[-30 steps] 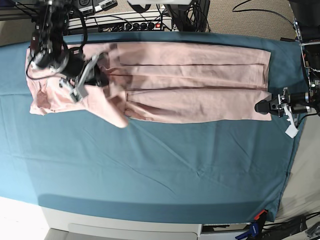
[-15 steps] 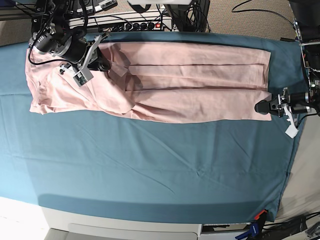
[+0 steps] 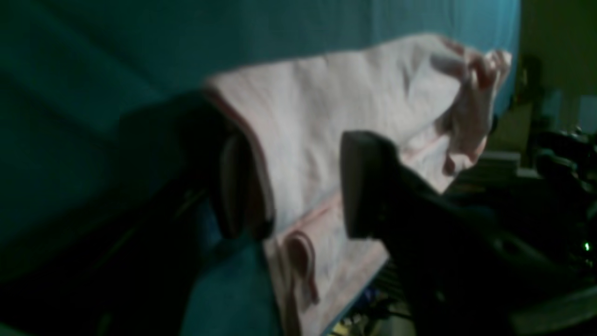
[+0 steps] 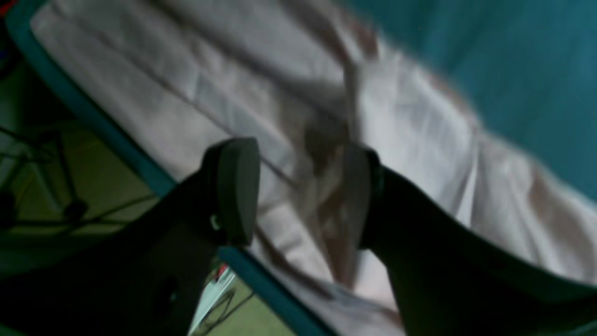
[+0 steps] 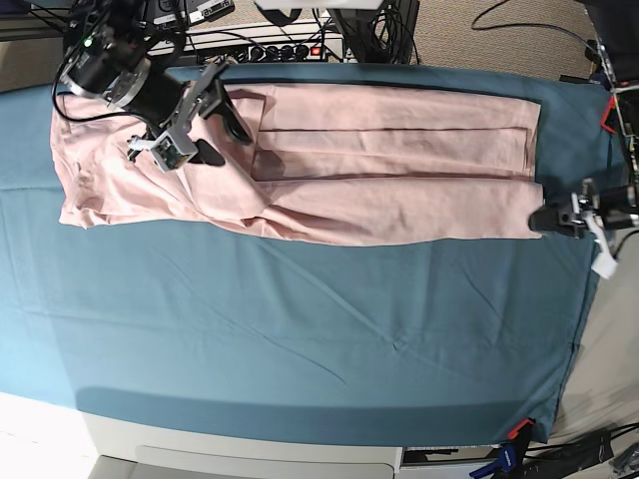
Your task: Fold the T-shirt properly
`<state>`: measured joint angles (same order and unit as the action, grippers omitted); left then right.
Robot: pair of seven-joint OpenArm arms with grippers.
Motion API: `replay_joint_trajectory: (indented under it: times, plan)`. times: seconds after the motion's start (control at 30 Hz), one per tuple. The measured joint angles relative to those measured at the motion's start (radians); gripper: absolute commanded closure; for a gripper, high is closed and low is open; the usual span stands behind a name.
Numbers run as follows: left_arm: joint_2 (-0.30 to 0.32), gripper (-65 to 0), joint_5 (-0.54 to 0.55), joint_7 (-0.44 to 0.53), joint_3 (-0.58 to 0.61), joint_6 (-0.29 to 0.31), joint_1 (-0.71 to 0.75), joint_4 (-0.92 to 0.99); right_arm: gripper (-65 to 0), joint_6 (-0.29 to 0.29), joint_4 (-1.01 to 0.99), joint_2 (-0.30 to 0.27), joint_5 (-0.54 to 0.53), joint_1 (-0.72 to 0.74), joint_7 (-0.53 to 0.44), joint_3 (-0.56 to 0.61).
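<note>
The right gripper (image 5: 222, 128) hangs spread over the T-shirt (image 5: 379, 170); the left gripper (image 5: 547, 218) gapes just off its hem, above the teal cloth (image 5: 300, 329).

The T-shirt (image 5: 389, 165) lies lengthwise across the far part of the cloth-covered tabletop (image 5: 300, 329), with the right hand (image 5: 222, 128) above its left portion and the left hand (image 5: 544, 215) just beside its right edge.
</note>
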<state>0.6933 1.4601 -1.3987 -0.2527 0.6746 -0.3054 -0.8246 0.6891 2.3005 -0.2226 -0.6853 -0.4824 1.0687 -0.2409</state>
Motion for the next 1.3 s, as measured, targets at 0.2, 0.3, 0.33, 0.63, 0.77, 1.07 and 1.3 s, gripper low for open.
replay_joint_trajectory:
  times: [0.2, 0.3, 0.33, 0.63, 0.77, 1.07, 1.3]
  plan:
    - [0.057, -32.4, 0.001, 0.003, -0.025, 0.0, 0.029, -0.001, -29.4, -0.038, 0.014, 0.102, 0.111, 0.023, -0.04, -0.001]
    - [0.063, -32.4, 0.0, 0.002, -0.026, -0.004, 0.067, -0.001, -29.4, -0.098, 0.015, 0.137, 0.192, 0.052, -0.091, -0.001]
    - [0.063, -32.4, 0.0, 0.003, -0.026, -0.004, 0.081, -0.001, -29.4, -0.112, 0.015, 0.148, 0.212, 0.061, -0.095, -0.002]
    - [0.043, -32.4, 0.03, 0.012, -0.03, -0.027, 0.164, -0.005, -29.3, -0.121, 0.015, 0.198, 0.248, 0.093, -0.101, 0.0]
    - [0.021, -32.4, 0.046, 0.016, -0.031, -0.027, 0.166, -0.005, -29.3, -0.12, 0.015, 0.198, 0.248, 0.094, -0.101, 0.0]
    - [-0.037, -32.4, 0.068, 0.027, -0.035, -0.027, 0.164, -0.01, -29.3, -0.172, 0.015, 0.198, 0.362, 0.094, -0.123, 0.0]
    - [-0.043, -31.9, 0.061, 0.038, -0.034, -0.042, 0.249, -0.158, -29.3, -0.195, 0.015, 0.198, 0.393, 0.094, -0.135, -0.001]
